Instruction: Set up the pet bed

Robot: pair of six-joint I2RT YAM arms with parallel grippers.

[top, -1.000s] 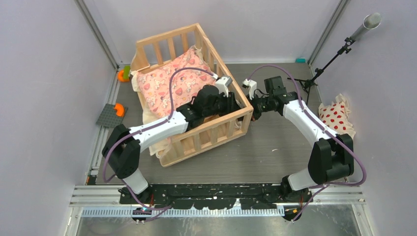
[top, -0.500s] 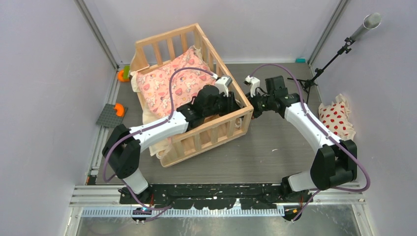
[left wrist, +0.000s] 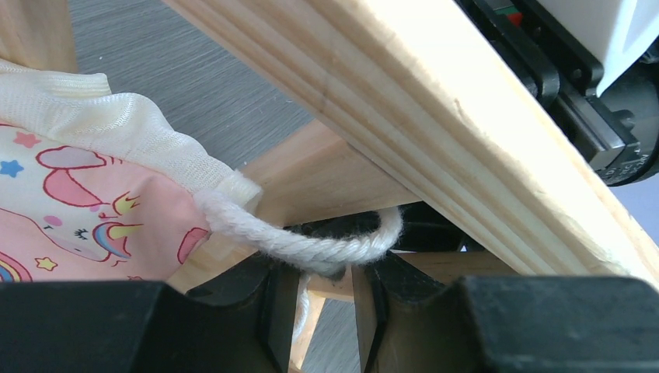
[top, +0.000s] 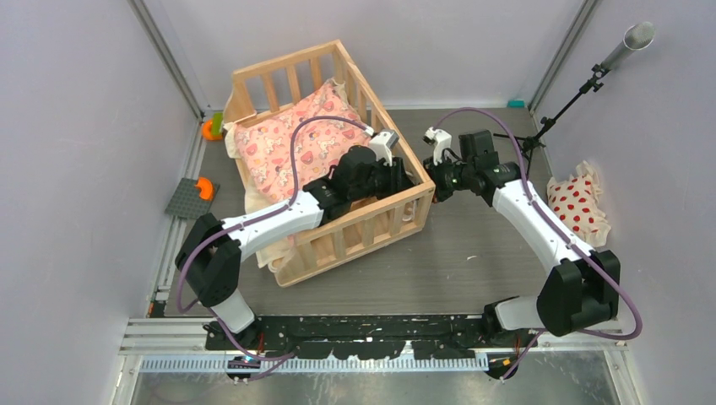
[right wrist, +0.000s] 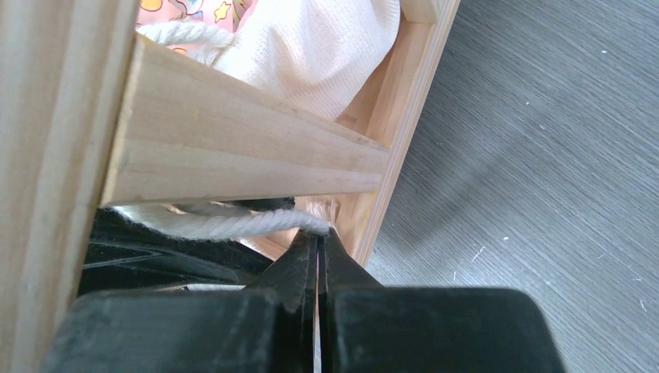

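The pet bed (top: pixel 371 224), a light wooden crib frame with slatted rails, stands at the left centre of the table. A pink cartoon-print cushion (top: pixel 287 143) lies inside it. My left gripper (top: pixel 405 175) reaches inside the bed to its right rail. In the left wrist view its jaws (left wrist: pixel 319 291) stand apart, and a cream rope tie (left wrist: pixel 311 247) from the cushion (left wrist: pixel 85 217) is draped across the fingertips under the rail (left wrist: pixel 435 116). My right gripper (top: pixel 431 184) sits just outside that rail. It (right wrist: pixel 319 233) is shut on the end of the cream tie (right wrist: pixel 225 224), which passes below a slat (right wrist: pixel 233 148).
A white pillow with red dots (top: pixel 578 207) lies at the right wall. A microphone stand (top: pixel 566 105) rises at the back right. Orange toys (top: pixel 211 128) and a grey plate with an orange piece (top: pixel 192 198) sit along the left wall.
My right arm has swung its elbow out to the right and its wrist has shifted slightly back, while the gripper stays at the rail. The left arm and the bed have stayed put.
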